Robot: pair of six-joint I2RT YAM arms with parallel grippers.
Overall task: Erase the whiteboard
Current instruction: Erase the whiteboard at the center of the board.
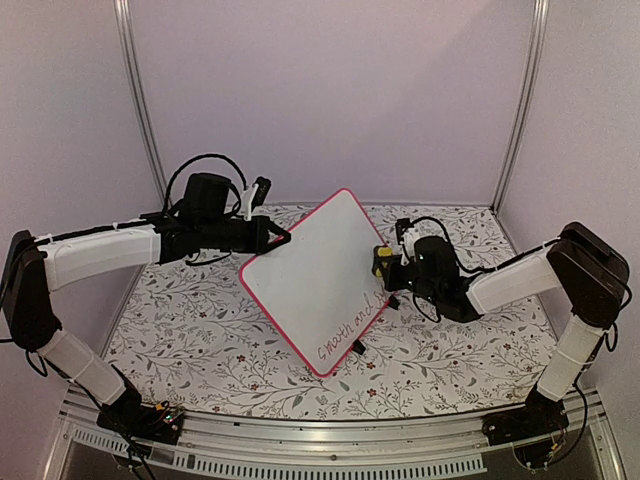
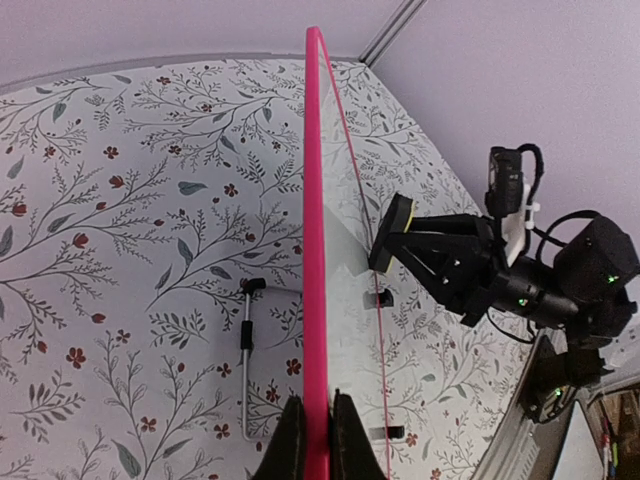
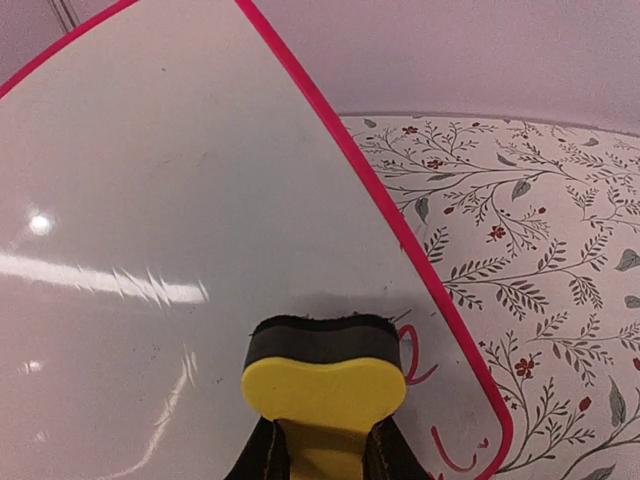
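Left end effector (image 1: 272, 238) clamps whiteboard (image 1: 320, 280); right end effector (image 3: 325, 452) grips eraser (image 3: 322, 385); rod (image 2: 247, 350) lies behind.

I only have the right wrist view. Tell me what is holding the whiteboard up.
Observer: The left end effector is shut on the pink frame of the whiteboard, holding it at a tilt.
Operator: Report how much writing is on it.
Observer: One line of red handwriting runs along the board's lower right edge, toward the near corner.
Operator: Place the eraser relative to it.
Observer: The yellow eraser, gripped by the right end effector, sits at the board's right edge just beyond the line's far end.
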